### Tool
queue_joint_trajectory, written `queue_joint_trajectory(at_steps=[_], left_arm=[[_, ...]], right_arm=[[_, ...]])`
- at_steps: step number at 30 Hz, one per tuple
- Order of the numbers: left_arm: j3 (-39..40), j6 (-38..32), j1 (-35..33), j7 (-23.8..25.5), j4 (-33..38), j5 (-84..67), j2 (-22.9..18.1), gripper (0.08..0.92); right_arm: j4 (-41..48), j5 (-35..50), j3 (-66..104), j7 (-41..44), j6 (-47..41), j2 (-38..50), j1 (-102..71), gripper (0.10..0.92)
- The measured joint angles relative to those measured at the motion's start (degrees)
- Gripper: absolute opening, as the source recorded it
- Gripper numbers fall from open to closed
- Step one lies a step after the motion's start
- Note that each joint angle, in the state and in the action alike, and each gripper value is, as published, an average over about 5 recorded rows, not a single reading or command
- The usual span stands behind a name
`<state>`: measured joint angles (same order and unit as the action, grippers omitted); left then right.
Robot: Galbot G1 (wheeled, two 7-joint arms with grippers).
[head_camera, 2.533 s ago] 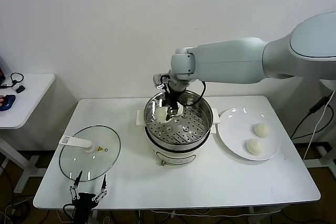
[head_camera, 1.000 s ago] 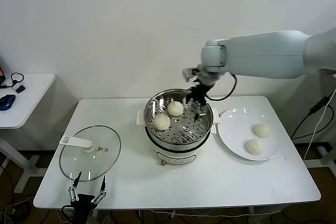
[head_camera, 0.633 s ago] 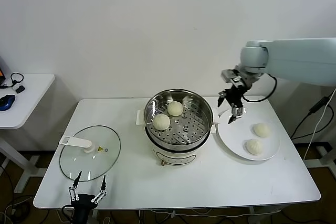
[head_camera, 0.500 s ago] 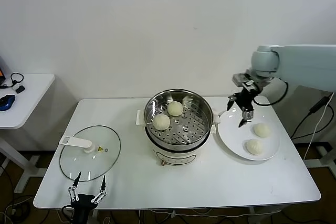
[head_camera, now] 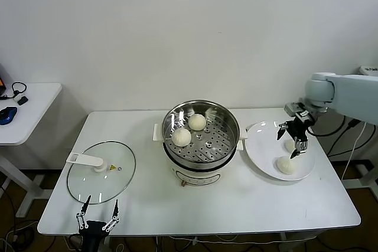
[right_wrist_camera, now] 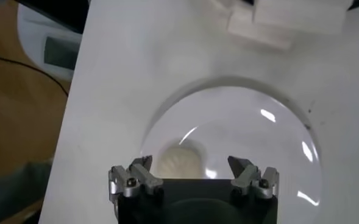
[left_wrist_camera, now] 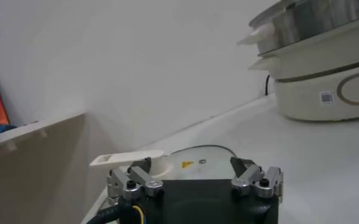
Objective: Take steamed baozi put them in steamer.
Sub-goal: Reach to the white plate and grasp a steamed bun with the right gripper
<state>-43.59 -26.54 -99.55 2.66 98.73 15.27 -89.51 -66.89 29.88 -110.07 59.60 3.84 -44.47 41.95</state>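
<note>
On your bench (head_camera: 195, 205), a smooth white top with rounded corners, the steamer (head_camera: 201, 137) stands at the middle: a round polished steel pot with a perforated tray inside, white side handles and a white base. Two steamed baozi (head_camera: 189, 129), pale matte dough mounds, sit on the tray's left part, one nearer the back wall, one just in front and to its left, close together. To the steamer's right lies a flat glossy white plate (head_camera: 263, 154) with two more buns on it: the near bun (head_camera: 286, 165) is in plain sight, the far bun (head_camera: 289, 144) is partly hidden behind the gripper. On the left part of the bench rests a round glass lid (head_camera: 100, 172) with a flat white handle, well apart from the steamer.

Your right arm reaches in from the right edge, forearm nearly level, wrist bent down. The right gripper (head_camera: 293, 140) hangs over the plate above the two buns, its fingers spread wide and holding nothing; the right wrist view shows one bun (right_wrist_camera: 179, 161) on the plate between the finger tips below.

Your left gripper (head_camera: 97, 221) sits low at the front left edge of the bench, near the lid, fingers apart and empty.
</note>
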Motion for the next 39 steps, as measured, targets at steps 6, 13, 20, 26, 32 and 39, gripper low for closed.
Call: queue_joint_trajectory(at_steps=[6, 13, 20, 26, 32, 39], left_arm=[[-0.2, -0.1, 0.0, -0.1, -0.1, 0.0, -0.1, 0.823], [-0.5, -0.2, 0.0, -0.1, -0.2, 0.0, -0.1, 0.823], [-0.5, -0.3, 0.0, -0.2, -0.6, 0.1, -0.2, 0.823], [-0.4, -0.3, 0.0, -0.2, -0.5, 0.2, -0.3, 0.823], [-0.4, -0.3, 0.0, -0.2, -0.4, 0.2, -0.3, 0.823], [-0.3, -0.3, -0.2, -0.2, -0.4, 0.5, -0.3, 0.823]], right_arm=[[1.4, -2.6, 2.0, -0.9, -0.4, 0.8, -3.5, 0.823], [3.4, -5.3, 4.6, -1.8, -1.0, 1.7, -7.7, 0.823], [6.1, -7.3, 7.9, -2.7, -1.2, 1.6, -11.9, 0.823], [8.4, -8.6, 10.9, -3.3, -1.1, 1.7, -14.9, 0.823], [10.1, -9.5, 13.6, -3.8, -1.2, 1.5, -17.3, 0.823], [10.4, -10.0, 15.3, -3.8, -1.4, 0.8, -18.6, 0.823]])
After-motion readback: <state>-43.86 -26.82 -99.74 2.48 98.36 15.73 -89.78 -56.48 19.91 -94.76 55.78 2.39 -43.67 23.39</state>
